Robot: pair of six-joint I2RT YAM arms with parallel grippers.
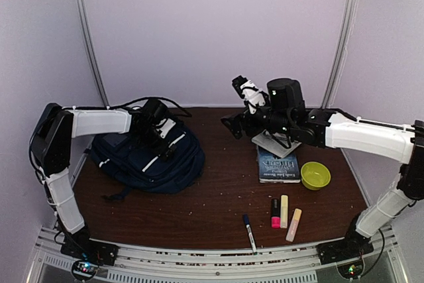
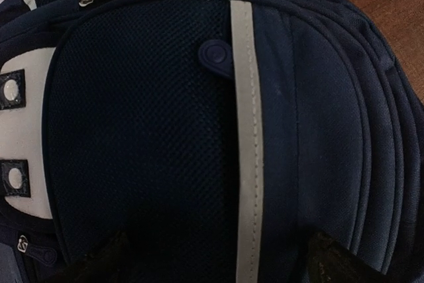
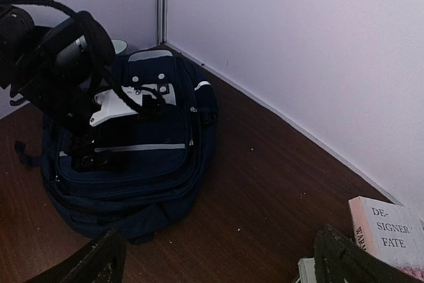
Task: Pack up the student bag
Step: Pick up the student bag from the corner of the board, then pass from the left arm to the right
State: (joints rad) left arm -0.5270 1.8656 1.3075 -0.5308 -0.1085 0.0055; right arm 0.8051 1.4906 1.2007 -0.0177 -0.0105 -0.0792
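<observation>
**Student bag at left rear of table, both claws released**

Student bag (image 1: 149, 154) lies flat on the brown table (image 1: 218, 203), left of centre, near the back wall. The left gripper (image 2: 222, 263) hovers just above its mesh front panel, fingers spread, holding nothing. The right gripper (image 3: 218, 266) hangs well apart from the bag, likewise spread and empty.

Beneath the right arm sits a blue book (image 1: 278, 164), its title too small to read, with a pale book (image 3: 391, 230) marked "DE-SIGNER FATE". Just beside them is a green bowl (image 1: 315, 175). Nearer the front lie three highlighters (image 1: 284, 211) and a pen (image 1: 248, 232).
</observation>
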